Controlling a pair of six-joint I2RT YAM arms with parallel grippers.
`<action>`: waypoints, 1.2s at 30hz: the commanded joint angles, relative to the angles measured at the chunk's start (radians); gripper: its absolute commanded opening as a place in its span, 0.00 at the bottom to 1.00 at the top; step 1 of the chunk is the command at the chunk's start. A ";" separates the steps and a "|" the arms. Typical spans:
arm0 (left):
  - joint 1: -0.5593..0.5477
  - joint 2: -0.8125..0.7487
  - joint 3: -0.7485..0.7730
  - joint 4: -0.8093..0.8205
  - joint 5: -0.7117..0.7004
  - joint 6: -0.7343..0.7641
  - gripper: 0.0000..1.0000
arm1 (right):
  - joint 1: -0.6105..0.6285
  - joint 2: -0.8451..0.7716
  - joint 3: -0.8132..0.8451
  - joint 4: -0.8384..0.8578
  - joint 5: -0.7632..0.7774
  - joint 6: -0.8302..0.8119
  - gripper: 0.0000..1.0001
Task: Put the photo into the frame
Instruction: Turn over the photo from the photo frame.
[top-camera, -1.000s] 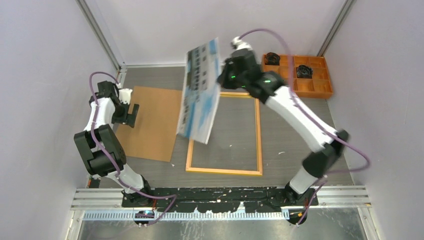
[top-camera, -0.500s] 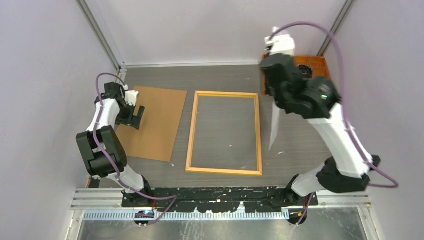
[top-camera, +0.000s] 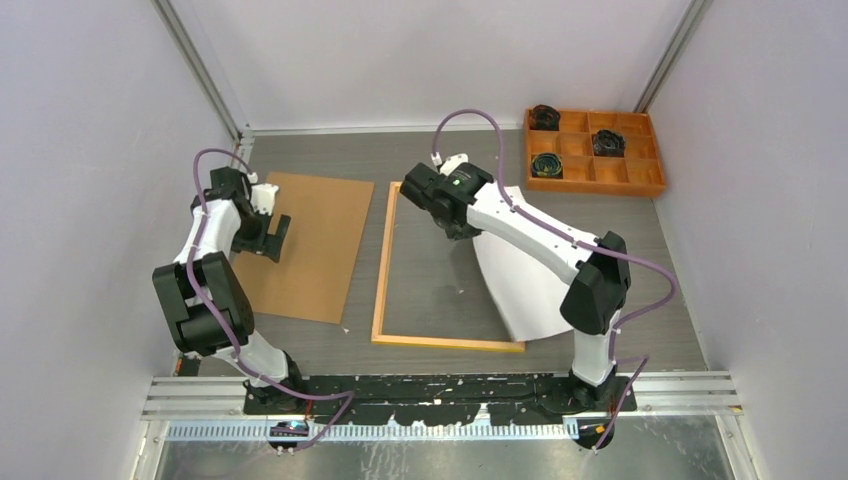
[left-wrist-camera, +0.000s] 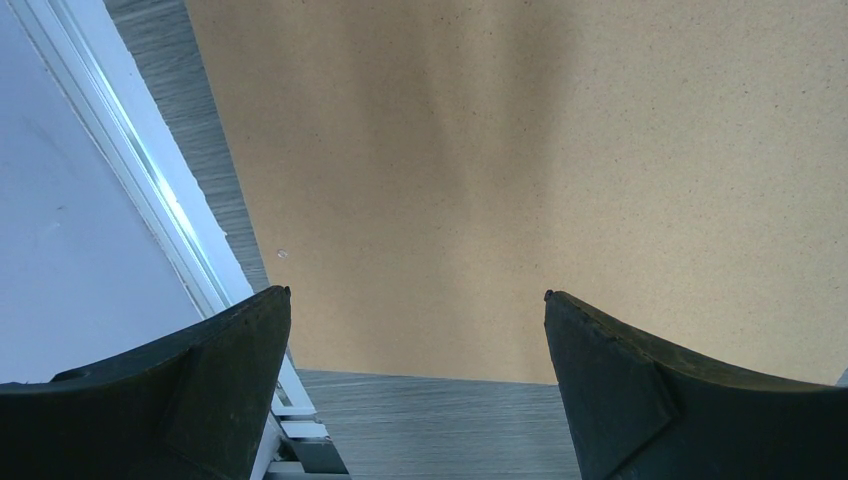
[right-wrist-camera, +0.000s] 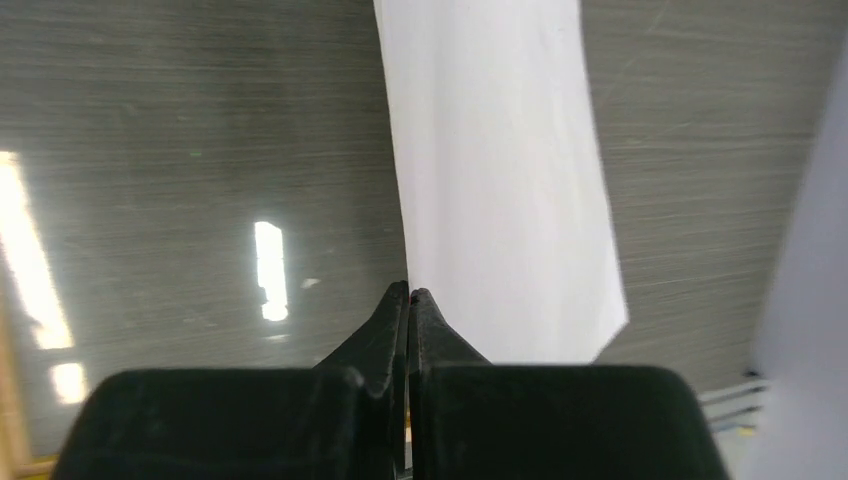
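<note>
Right gripper (right-wrist-camera: 408, 292) pinches white-backed paper photo (top-camera: 520, 300) over thin wood-coloured rectangular frame (top-camera: 384, 262) — placing step; next: square edges, lay flat.

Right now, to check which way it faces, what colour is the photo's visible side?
Plain white; the photo shows it best in the right wrist view.

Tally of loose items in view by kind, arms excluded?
photo: 1
frame: 1
brown board: 1
orange tray: 1
dark items in the tray: 3
Total: 7
</note>
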 joint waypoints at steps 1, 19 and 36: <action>-0.003 -0.048 -0.004 0.022 -0.004 -0.002 1.00 | -0.004 -0.074 -0.016 0.161 -0.153 0.260 0.01; -0.004 -0.046 -0.008 0.025 -0.020 0.006 1.00 | -0.012 0.187 0.239 0.258 -0.199 0.541 0.01; -0.004 -0.022 -0.004 0.033 -0.017 0.008 1.00 | -0.026 0.234 0.218 0.250 -0.143 0.461 0.01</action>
